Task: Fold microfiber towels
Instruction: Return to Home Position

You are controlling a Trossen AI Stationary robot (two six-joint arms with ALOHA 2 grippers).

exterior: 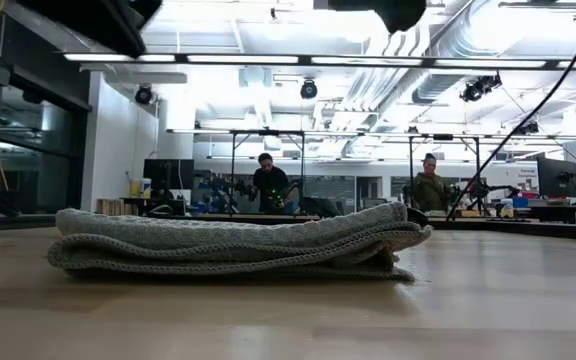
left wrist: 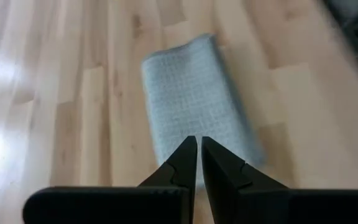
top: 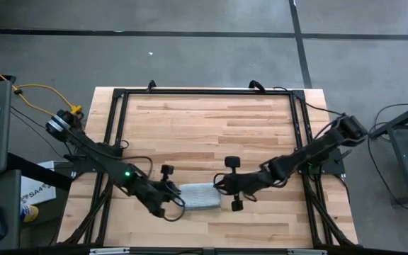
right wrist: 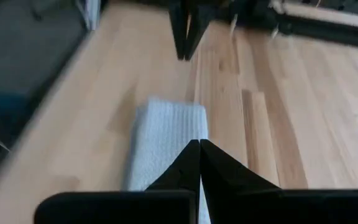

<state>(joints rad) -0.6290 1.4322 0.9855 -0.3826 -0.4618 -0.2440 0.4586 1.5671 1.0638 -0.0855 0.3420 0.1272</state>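
Observation:
The pale grey-blue microfiber towel (top: pixel 200 197) lies folded into a small thick rectangle, flat on the wooden table near its front edge. In the low view the towel (exterior: pixel 233 245) shows several stacked layers, with no gripper on it. My left gripper (left wrist: pixel 197 142) hovers above the towel's left end, shut, with nothing between its fingers. My right gripper (right wrist: pixel 199 143) hovers above the towel's right end, also shut and holding nothing. In the high view the left gripper (top: pixel 174 200) and the right gripper (top: pixel 222 188) stand on either side of the towel.
A black metal frame (top: pixel 204 91) runs around the table's far and side edges. Bare wood (top: pixel 211 127) stretches from the towel to the far edge. Beyond the table, two people (exterior: pixel 268 180) sit at benches in the room.

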